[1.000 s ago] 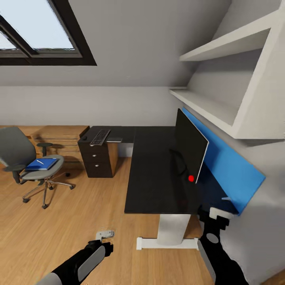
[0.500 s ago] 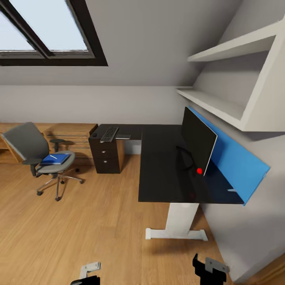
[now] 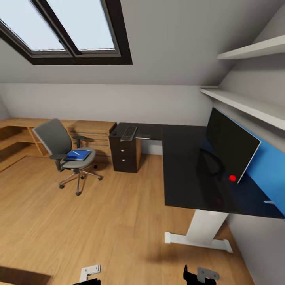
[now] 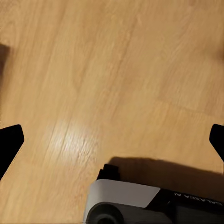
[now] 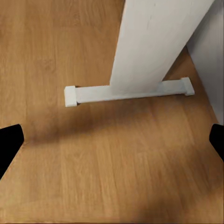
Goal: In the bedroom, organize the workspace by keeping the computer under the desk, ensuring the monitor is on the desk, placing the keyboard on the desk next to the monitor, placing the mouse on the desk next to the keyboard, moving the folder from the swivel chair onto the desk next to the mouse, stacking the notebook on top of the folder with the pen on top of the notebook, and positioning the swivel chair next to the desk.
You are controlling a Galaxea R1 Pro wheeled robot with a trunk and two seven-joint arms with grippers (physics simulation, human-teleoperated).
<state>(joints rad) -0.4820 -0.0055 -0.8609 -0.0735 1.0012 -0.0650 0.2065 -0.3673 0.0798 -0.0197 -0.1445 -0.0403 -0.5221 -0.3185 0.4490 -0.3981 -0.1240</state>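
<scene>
A grey swivel chair (image 3: 59,147) stands on the wood floor, left of the black L-shaped desk (image 3: 186,166) and apart from it. On its seat lies a blue folder or notebook (image 3: 78,155) with a white pen (image 3: 75,152) on top. The keyboard (image 3: 128,133) lies on the desk's far left wing, a small dark mouse (image 3: 114,134) beside it. The black monitor (image 3: 231,145) stands on the desk at right. The computer is out of view. My left gripper (image 4: 112,140) and right gripper (image 5: 112,140) hang open over bare floor, fingertips wide apart.
A dark drawer unit (image 3: 126,155) sits under the desk's left wing. The white desk foot (image 5: 130,91) rests on the floor near my right gripper. Low wooden shelving (image 3: 23,132) lines the far left wall, white shelves (image 3: 241,103) the right wall.
The whole picture has shifted: the camera turned left, so desk and chair sit further right. Both arms dropped to the picture's bottom edge. Nothing in the room moved.
</scene>
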